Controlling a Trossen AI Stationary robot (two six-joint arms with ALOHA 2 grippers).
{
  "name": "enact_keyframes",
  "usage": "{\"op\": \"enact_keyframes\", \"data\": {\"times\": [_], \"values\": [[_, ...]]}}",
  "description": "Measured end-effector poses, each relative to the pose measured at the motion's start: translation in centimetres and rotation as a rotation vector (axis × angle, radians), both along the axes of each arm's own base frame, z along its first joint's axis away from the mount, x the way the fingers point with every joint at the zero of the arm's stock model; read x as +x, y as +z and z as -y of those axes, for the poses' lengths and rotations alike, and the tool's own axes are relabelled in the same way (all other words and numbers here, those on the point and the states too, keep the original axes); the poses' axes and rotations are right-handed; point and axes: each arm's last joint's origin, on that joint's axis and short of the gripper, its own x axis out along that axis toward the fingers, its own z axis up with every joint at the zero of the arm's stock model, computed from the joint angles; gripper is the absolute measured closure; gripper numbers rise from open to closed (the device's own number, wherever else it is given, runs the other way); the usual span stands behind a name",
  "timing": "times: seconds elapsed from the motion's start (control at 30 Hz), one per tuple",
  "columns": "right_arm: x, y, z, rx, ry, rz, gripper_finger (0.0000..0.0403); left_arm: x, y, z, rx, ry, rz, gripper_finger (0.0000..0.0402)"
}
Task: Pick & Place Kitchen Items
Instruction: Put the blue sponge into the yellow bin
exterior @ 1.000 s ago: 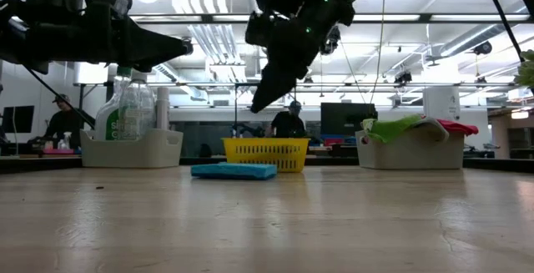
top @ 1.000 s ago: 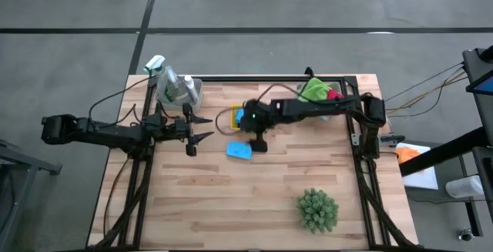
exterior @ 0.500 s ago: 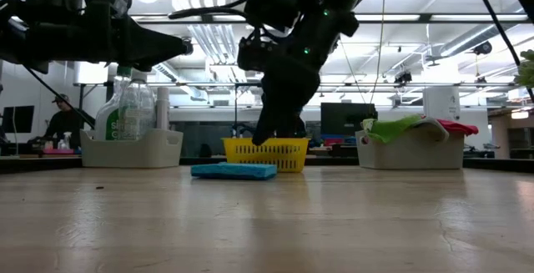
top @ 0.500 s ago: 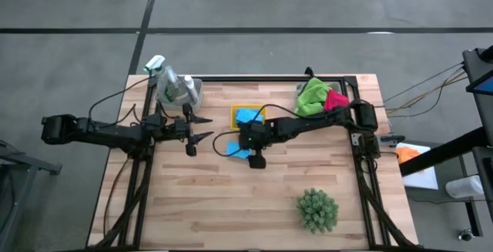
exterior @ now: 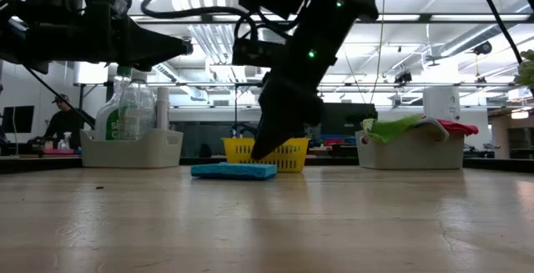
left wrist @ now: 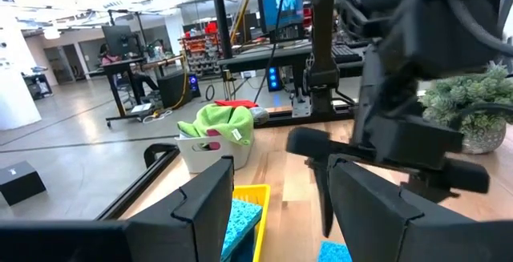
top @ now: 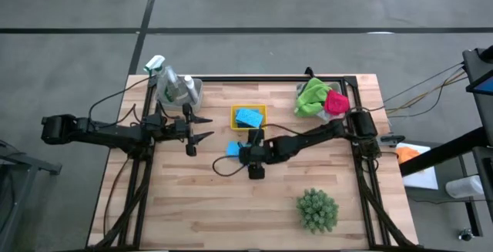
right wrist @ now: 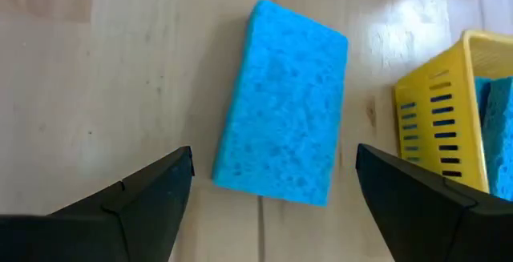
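The blue sponge [right wrist: 280, 106] lay flat on the table [top: 231, 206], just beside the yellow tray [right wrist: 445, 110] and directly ahead of the right gripper [right wrist: 272, 194], whose fingers [right wrist: 148, 190] stood wide open with nothing held. It looked light, soft and compressible, so it was probably best pinched across its narrow width. The left gripper [top: 202, 127] hung well apart, part-open and empty.

Bright blue sponge [right wrist: 282, 103] under black claw [right wrist: 272, 194]; yellow slotted tray [right wrist: 439, 122] beside it, blue sponge inside [top: 248, 117]. Green [top: 312, 96], magenta [top: 336, 102] cloths farther off. Light wood table [top: 231, 206].
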Motion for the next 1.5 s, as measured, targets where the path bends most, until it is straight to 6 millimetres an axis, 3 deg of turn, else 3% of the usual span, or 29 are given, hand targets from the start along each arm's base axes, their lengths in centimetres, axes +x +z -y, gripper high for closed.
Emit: {"op": "enact_keyframes", "data": {"times": [0.43,0.6,0.87,1.0,1.2,1.5], "values": [[0.2,-2.9,-1.4,-0.129,-0.012,-0.048,0.007,0.0,0.0,0.0,0.0,0.0,-0.003,0.0201],[0.3,-3.0,-1.6,-0.131,-0.003,-0.046,0.0154,0.0,0.0,0.0,0.005,0.001,-0.004,0.0201],[0.2,-3.2,-1.6,-0.138,0.029,-0.068,0.036,0.0,0.0,0.0,0.007,0.002,-0.004,0.0201],[0.2,-3.1,-1.9,-0.12,0.082,-0.083,0.0381,0.0,0.0,0.0,0.007,0.002,-0.004,0.0201],[0.3,-1.5,-2.3,-0.024,0.187,-0.096,0.0385,0.0,0.0,0.0,0.007,0.002,-0.005,0.0201],[-0.4,4.6,-2.6,0.222,0.419,0.053,0.0385,0.0,-0.1,0.0,0.006,0.001,-0.011,0.0201]]}}
